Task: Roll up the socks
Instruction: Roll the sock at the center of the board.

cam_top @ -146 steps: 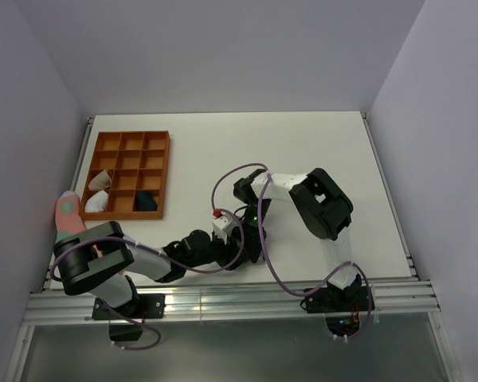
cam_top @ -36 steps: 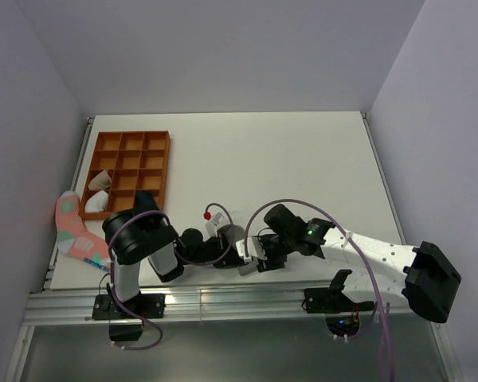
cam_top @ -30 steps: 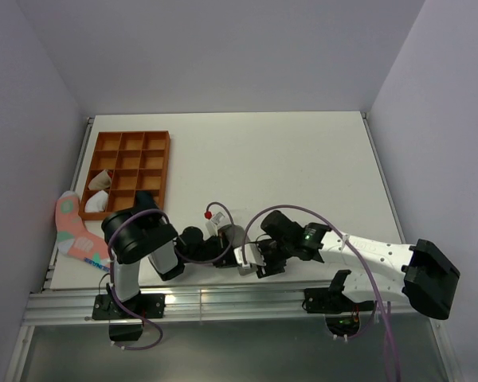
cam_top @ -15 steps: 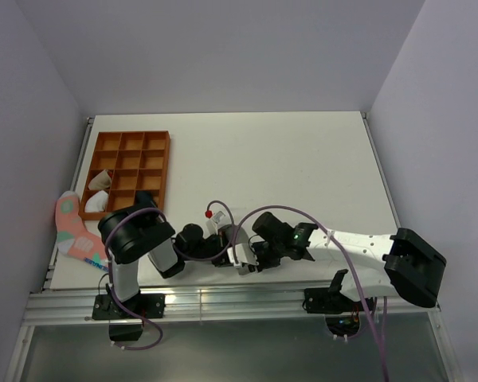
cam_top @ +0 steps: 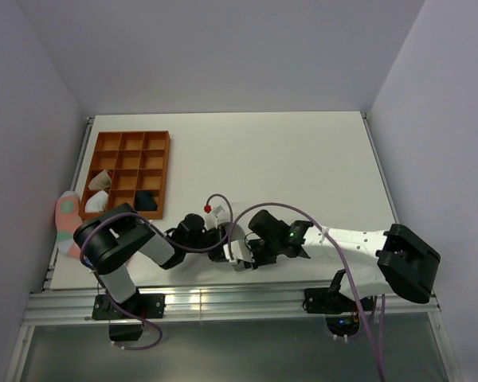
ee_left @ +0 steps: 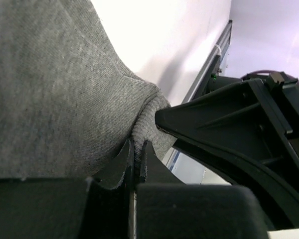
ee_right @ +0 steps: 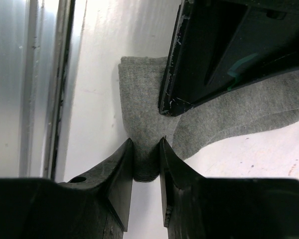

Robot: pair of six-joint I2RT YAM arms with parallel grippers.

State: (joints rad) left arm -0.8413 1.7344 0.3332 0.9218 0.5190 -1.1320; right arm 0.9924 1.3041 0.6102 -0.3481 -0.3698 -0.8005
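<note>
Top external: left gripper and right gripper meet tip to tip at the near edge of the worktop. Grey sock is bunched between them. Jaw gap cannot be told from here. Orange tray sits well off to the left gripper's left, pink sock beyond it.

Left wrist: left gripper is almost pressed together with only a thin slit, pinching a fold of grey sock. The fabric spreads ahead and left of the tips. Right gripper's black finger comes in from the right and touches the same fold.

Right wrist: right gripper is narrowly spread and clamps the ribbed end of grey sock, both fingers on the fabric. The rest of the sock runs ahead and right, under the left gripper's black body.
</note>
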